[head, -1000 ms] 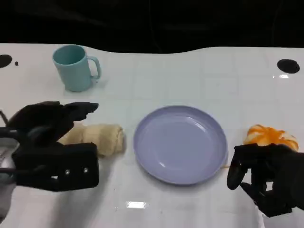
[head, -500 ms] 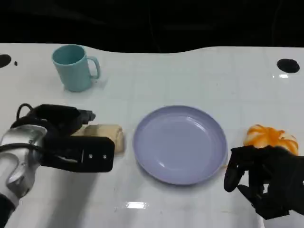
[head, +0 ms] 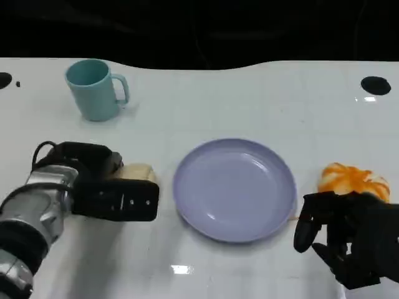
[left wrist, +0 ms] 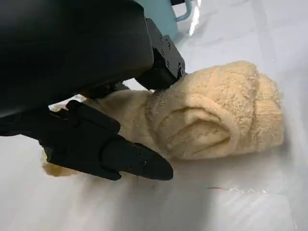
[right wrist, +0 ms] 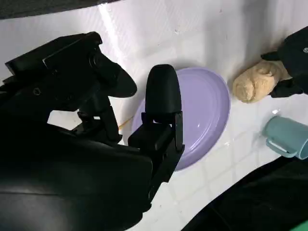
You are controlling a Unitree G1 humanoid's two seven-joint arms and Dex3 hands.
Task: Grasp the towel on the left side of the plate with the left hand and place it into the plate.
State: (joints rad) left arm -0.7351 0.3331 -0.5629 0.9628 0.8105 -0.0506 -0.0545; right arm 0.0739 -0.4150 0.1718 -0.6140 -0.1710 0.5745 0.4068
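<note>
The towel (head: 138, 172), a soft yellow roll, lay on the white table (head: 249, 99) right under the left hand (head: 103, 187), w/ just its end poking out past the fingers toward the plate (head: 234, 188). In the left wrist view the towel (left wrist: 211, 120) sat between the black fingers (left wrist: 120, 156): one finger lay along the table beside the roll & others pressed on its top. The hand was down around it, but I couldn't tell if it had a real hold. The plate was purple & round, just past the towel on the side away from the left hand, not touching it. A blue-green mug (head: 93, 88) stood well beyond the left hand, farther back on the table. The right hand (head: 349, 240) was on the other side of the plate w/ fingers curled loosely & apart, holding nothing. An orange thing (head: 352, 179) lay just behind the right hand.
</note>
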